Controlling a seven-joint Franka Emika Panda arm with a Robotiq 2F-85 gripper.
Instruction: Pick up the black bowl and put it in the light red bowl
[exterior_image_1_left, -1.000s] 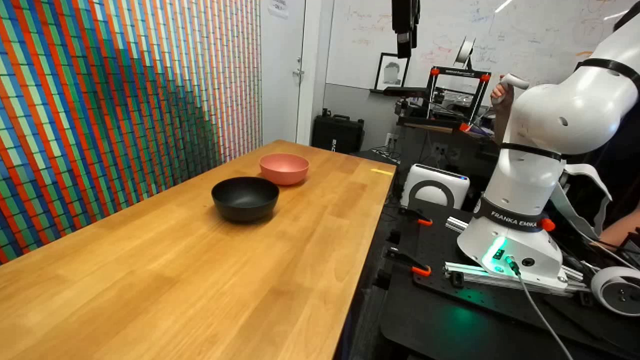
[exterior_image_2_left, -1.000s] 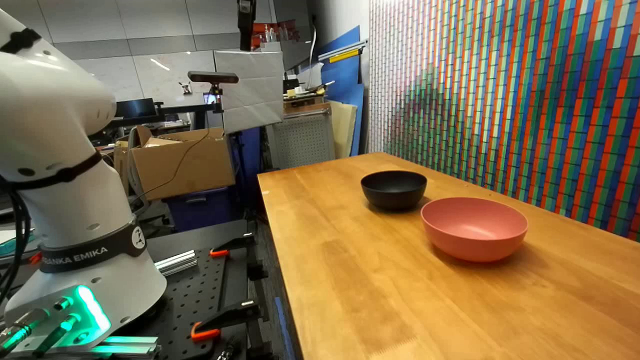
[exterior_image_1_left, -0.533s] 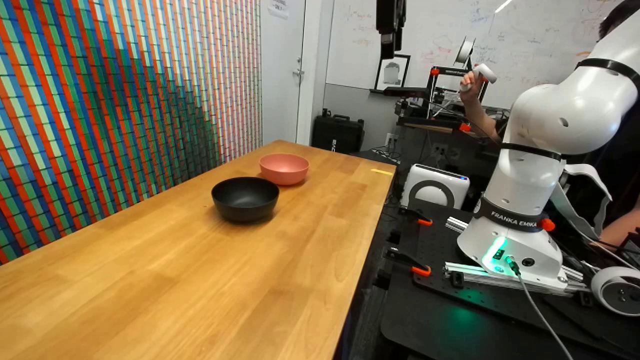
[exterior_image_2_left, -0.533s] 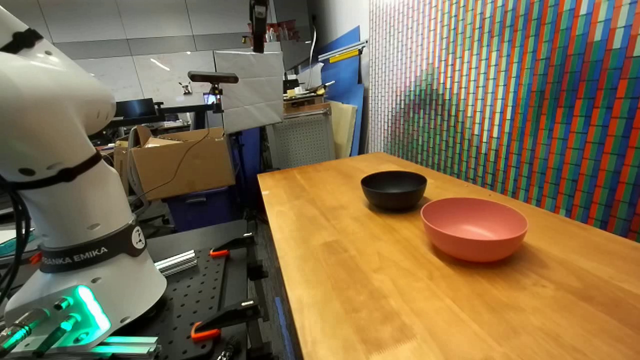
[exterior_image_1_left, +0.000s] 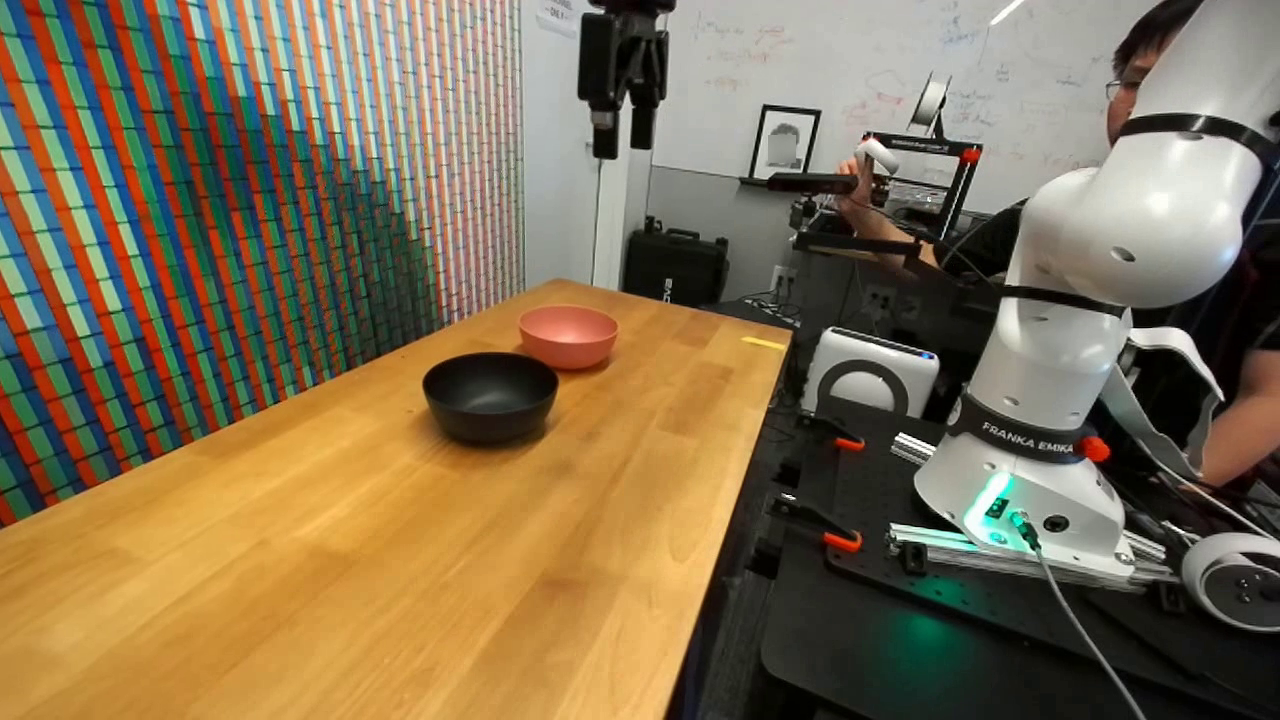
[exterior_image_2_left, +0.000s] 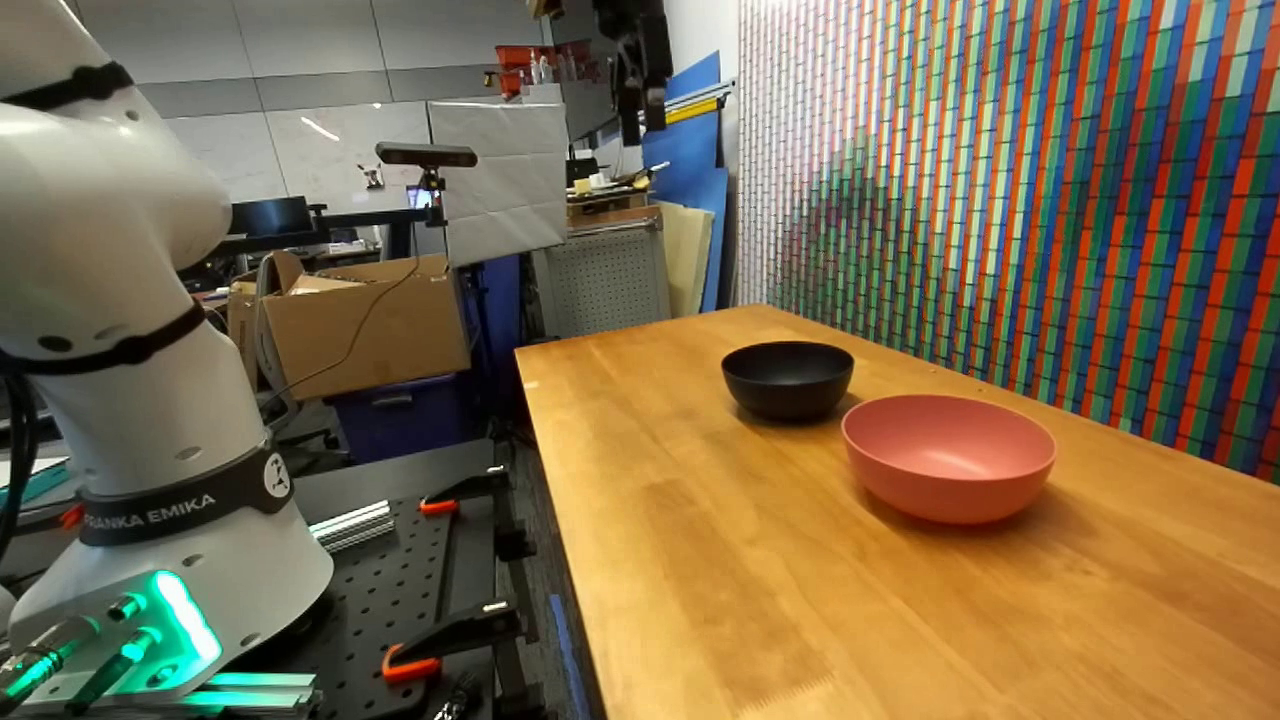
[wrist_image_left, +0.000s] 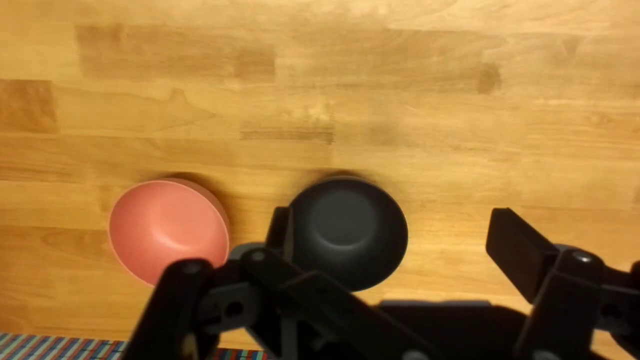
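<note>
Two bowls on the table (exterior_image_1_left: 560, 560), side by side, and the gripper (exterior_image_1_left: 624, 138) hanging well above them. Black bowl (exterior_image_1_left: 490, 398) first: upright, just beside the red bowl (exterior_image_1_left: 569, 338), not yet inside it. Are they touching? In an exterior view the black rim crowds right up to the red one and you couldn't call it. Look down the wrist view, though, and there it is, a strip of table between the two! That view peers straight into both, with the gripper covering a bit of the red one's edge.

Now, the gripper: released, fingers (wrist_image_left: 520, 252) spread wide, no doubt about it in the wrist view, where one overlaps the black bowl's edge and the other lies over the table. In an exterior view its two tips show with a gap between them.

Over to the arm (exterior_image_1_left: 1130, 240), in both exterior views, green light (exterior_image_1_left: 988, 503) glowing at its foot. Behind it a person (exterior_image_1_left: 985, 250) holds up a white controller (exterior_image_1_left: 880, 155), and only an exterior view catches that; the cardboard box (exterior_image_2_left: 370, 330), too, turns up in an exterior view alone. The wall (exterior_image_1_left: 250, 200), so broad in both exterior views, is a striped sliver low on the left of the wrist view.
</note>
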